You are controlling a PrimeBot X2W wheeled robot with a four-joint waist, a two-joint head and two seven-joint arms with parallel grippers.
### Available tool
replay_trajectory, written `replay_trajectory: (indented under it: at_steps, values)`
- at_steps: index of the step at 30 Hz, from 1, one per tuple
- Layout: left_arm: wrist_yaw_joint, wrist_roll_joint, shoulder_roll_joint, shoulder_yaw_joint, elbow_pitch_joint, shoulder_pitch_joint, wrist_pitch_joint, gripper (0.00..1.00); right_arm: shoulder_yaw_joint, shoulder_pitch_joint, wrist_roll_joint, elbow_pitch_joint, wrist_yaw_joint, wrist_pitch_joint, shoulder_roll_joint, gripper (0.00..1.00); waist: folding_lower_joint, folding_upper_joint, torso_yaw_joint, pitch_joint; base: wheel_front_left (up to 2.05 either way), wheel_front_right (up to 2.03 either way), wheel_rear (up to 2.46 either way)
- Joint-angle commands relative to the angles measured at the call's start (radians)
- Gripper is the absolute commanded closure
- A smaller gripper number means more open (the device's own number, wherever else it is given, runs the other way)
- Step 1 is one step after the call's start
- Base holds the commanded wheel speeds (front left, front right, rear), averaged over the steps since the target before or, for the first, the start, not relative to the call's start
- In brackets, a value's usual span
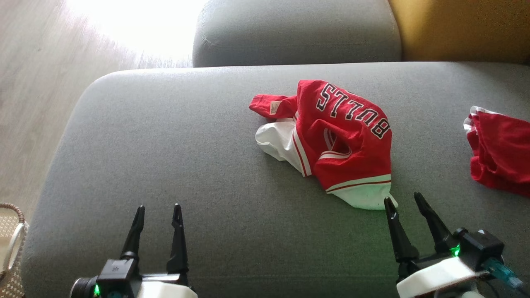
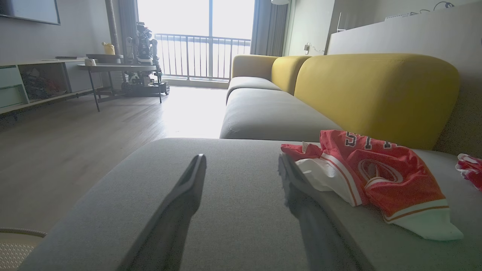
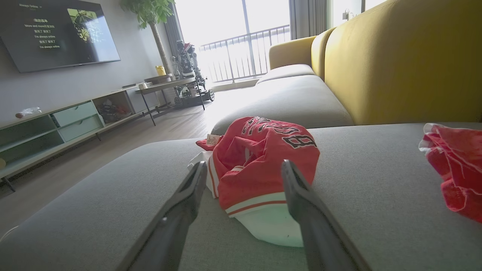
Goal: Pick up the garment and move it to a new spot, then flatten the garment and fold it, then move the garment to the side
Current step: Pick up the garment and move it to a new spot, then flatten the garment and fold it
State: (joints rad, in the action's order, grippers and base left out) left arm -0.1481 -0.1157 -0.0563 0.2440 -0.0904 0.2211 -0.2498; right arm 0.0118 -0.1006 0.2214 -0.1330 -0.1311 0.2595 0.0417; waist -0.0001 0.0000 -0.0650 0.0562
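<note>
A crumpled red and white garment [image 1: 343,136] lies on the grey sofa seat [image 1: 165,145], a bit right of the middle.

In the head view its long side runs on a slant, from far left to near right. The white bottom end points at the right gripper [image 1: 401,197], and the red end with a small tag points far left. The black letters on it read upside down from here. The right gripper has its two fingers wide apart, with the tips right at the white end, and it holds nothing. The left gripper [image 1: 159,207] is well apart from the garment, over bare seat, fingers wide apart too. Another red cloth [image 1: 501,153] lies at the right edge.
</note>
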Motion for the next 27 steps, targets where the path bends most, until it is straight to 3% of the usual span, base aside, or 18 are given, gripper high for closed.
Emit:
replay_trajectory:
  at_steps: [1, 18, 21, 24, 27]
  values:
    - [0.001, 0.008, 0.006, -0.032, -0.026, -0.043, -0.012, 0.00, 0.028, 0.029, 0.009, 0.029, 0.000, 0.002, 0.009, 0.00, 0.0001, 0.0000, 0.001, -0.001, 0.00, 0.00, 0.00]
    - [0.002, -0.005, 0.006, -0.021, -0.003, -0.047, -0.012, 0.00, 0.033, 0.023, 0.015, 0.030, 0.000, 0.002, 0.009, 0.00, 0.0001, 0.0000, 0.004, -0.005, 0.00, 0.00, 0.00]
    - [0.016, -0.125, 0.006, -0.023, 0.030, -0.038, -0.012, 0.00, 0.036, 0.028, 0.014, 0.030, 0.000, 0.002, 0.009, 0.00, 0.0001, 0.0000, 0.012, -0.009, 0.00, 0.00, 0.00]
    - [0.071, -0.274, 0.006, -0.003, 0.084, -0.065, -0.012, 0.00, 0.040, 0.034, 0.012, 0.032, 0.000, 0.002, 0.009, 0.00, 0.0001, 0.0000, 0.022, -0.023, 0.00, 0.00, 0.00]
    - [0.126, -0.340, 0.006, 0.042, 0.176, -0.143, -0.012, 0.00, 0.048, 0.043, 0.004, 0.035, 0.000, 0.002, 0.009, 0.00, 0.0001, 0.0000, 0.042, -0.047, 0.00, 0.00, 0.00]
